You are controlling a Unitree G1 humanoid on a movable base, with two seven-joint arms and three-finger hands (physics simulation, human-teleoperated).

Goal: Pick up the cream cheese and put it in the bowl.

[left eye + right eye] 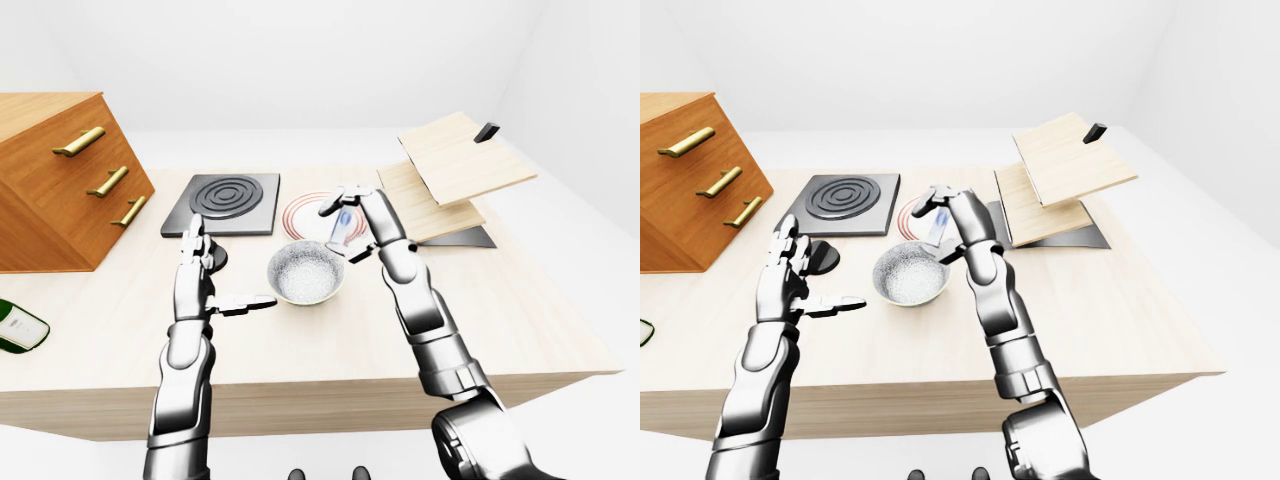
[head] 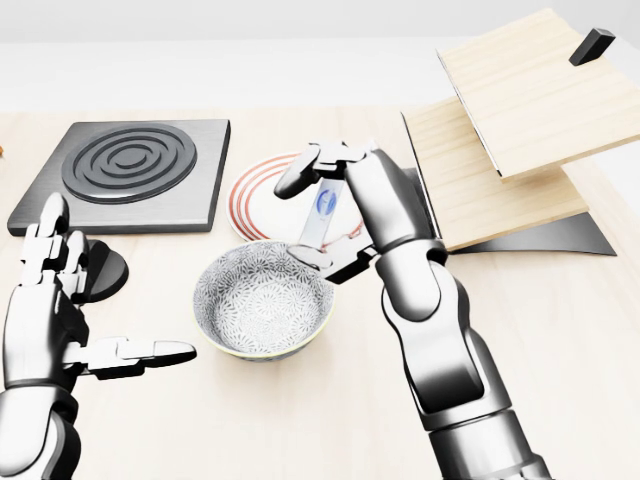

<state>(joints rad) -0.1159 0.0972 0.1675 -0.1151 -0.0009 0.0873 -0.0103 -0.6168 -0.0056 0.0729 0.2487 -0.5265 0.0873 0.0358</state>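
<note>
While the right hand (image 2: pixel 335 215) is pinching the cream cheese (image 2: pixel 322 214) upright, long axis near vertical, the packet is hanging just above the bowl's (image 2: pixel 262 298) rim at its 1 o'clock edge. Bowl centre is lying toward 7 o'clock of that hand; the left hand (image 2: pixel 60 320) is idling spread above the tabletop (image 2: pixel 560 330).
</note>
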